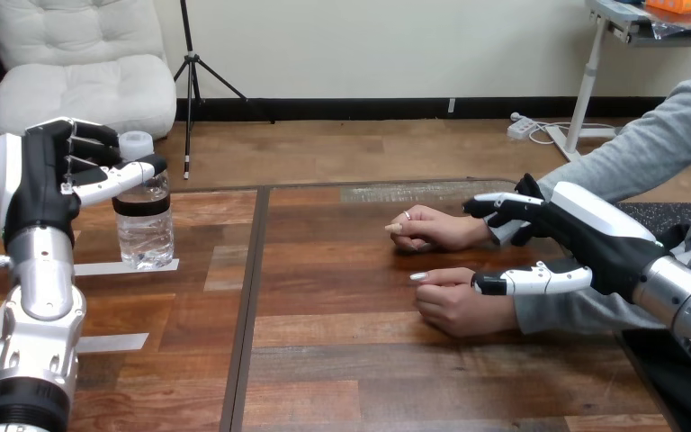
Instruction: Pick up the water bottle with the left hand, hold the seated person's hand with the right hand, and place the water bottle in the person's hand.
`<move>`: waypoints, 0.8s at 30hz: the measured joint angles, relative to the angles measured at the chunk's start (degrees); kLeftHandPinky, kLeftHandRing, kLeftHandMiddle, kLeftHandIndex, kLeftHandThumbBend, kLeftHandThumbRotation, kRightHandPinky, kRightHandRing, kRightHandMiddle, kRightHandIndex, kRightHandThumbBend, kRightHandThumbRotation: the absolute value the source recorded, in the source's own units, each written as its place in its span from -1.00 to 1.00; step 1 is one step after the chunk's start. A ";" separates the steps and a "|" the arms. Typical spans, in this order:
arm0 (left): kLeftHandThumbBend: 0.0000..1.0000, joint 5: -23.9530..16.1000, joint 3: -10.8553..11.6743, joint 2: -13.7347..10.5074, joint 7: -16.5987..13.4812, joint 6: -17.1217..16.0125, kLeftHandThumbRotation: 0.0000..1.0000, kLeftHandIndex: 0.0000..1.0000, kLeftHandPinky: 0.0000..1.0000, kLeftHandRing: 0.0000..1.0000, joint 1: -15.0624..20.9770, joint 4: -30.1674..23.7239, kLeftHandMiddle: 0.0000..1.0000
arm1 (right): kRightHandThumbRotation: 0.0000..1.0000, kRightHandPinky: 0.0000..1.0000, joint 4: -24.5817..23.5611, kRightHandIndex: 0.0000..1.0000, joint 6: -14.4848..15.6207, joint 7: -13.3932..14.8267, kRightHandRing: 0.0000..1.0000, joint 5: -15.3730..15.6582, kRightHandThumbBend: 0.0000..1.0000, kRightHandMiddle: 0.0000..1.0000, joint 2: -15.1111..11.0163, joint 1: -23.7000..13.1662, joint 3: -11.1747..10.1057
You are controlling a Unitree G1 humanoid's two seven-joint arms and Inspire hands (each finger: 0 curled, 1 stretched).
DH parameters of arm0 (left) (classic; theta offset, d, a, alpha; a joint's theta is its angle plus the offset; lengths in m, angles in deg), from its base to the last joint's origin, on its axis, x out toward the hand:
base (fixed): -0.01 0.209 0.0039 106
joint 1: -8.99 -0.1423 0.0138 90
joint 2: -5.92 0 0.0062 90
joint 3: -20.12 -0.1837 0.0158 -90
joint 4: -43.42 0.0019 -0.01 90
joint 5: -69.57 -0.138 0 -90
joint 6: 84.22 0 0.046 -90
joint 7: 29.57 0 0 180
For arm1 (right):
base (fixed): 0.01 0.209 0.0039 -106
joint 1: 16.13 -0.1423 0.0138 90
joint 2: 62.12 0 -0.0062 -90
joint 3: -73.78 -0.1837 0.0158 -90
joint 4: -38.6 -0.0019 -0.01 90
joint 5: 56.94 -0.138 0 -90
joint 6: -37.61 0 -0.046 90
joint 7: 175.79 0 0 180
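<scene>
Clear plastic water bottle (145, 229) stands near the wooden table's (369, 360) far-left edge, our left hand (49, 180) curled round its neck; gripped so high, it could swing. Our right hand (594, 238) hovers open beside the person's hands (441, 229).

No text, number or sign can be read. The clear plastic water bottle (145, 232) on the wooden worktop (396, 360) carries a dark label band (141, 205); any print on the band is too small to tell.

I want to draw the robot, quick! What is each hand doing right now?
Left hand: shut on the water bottle, near its cap.
Right hand: open, straight fingers beside the person's hands, gripping neither.
</scene>
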 measured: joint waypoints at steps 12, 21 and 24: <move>0.51 0.26 0.51 0.06 0.51 0.07 -1.00 -0.10 -0.38 -0.25 -0.03 0.00 -0.11 | 0.46 0.45 0.53 0.72 3.30 0.25 0.68 1.95 1.00 0.74 -0.93 -1.23 2.23; 0.50 0.14 0.52 0.06 0.55 0.10 -1.00 -0.09 -0.37 -0.24 -0.03 -0.01 -0.11 | 0.32 0.47 1.08 0.72 5.86 0.23 0.68 3.56 1.00 0.74 -0.98 -2.21 3.99; 0.51 0.14 0.52 0.06 0.56 0.12 -1.00 -0.09 -0.37 -0.23 -0.03 -0.01 -0.10 | 0.27 0.48 1.36 0.72 6.25 0.22 0.68 4.03 1.00 0.74 -0.97 -2.57 4.57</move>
